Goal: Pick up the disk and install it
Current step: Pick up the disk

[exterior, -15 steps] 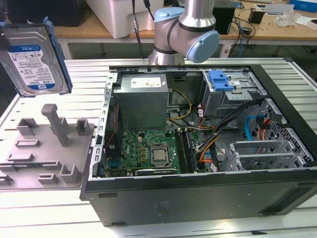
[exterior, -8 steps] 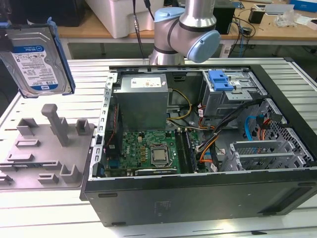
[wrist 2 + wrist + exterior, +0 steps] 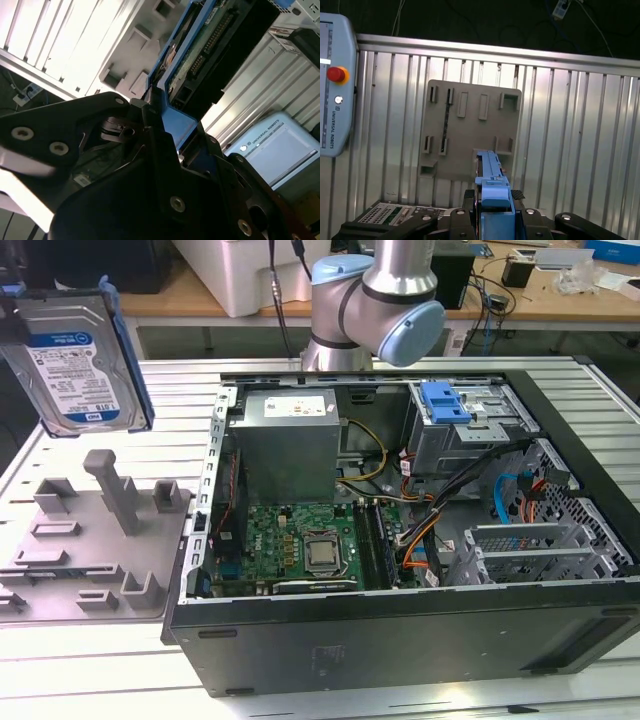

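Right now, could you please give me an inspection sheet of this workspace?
Surface: ribbed metal table.
Job's things: disk held in the air over the grey fixture plate, outside the open computer case.
Clutter: teach pendant lying on the table.
Grippers: end effector shut on the disk's blue rail.
Cables: coloured wire bundles inside the case.
Surroundings: wooden workbench behind the table.

Bright, even light — glare whitens the table [image 3: 65, 35].
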Action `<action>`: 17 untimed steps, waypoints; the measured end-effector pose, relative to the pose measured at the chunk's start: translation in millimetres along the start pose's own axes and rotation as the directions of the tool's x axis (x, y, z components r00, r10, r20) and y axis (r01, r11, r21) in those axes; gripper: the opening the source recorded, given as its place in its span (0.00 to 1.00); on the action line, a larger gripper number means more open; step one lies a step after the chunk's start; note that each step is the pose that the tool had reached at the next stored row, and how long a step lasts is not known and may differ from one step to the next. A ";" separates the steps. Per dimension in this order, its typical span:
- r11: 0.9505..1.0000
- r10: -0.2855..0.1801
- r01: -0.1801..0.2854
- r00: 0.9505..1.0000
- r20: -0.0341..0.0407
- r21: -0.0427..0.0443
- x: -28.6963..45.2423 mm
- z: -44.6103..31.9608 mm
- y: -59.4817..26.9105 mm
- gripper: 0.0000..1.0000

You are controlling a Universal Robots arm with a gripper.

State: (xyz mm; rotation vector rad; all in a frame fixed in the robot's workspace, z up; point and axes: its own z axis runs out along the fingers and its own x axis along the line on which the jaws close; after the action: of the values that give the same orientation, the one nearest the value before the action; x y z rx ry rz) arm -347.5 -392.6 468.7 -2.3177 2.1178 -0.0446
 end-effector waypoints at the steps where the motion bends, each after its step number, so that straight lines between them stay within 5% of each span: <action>1: 1.000 0.004 -0.004 1.000 0.000 -0.001 0.1 0.0 -0.4 0.37; 6: 1.000 0.024 -0.024 1.000 -0.001 -0.011 1.3 -0.6 -5.1 0.37; 17: 0.999 0.037 -0.037 0.999 -0.003 -0.034 6.7 -13.4 -38.7 0.37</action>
State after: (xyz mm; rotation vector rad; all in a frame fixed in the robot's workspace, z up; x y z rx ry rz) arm -308.6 -395.5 483.0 -2.2970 2.1792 -0.0120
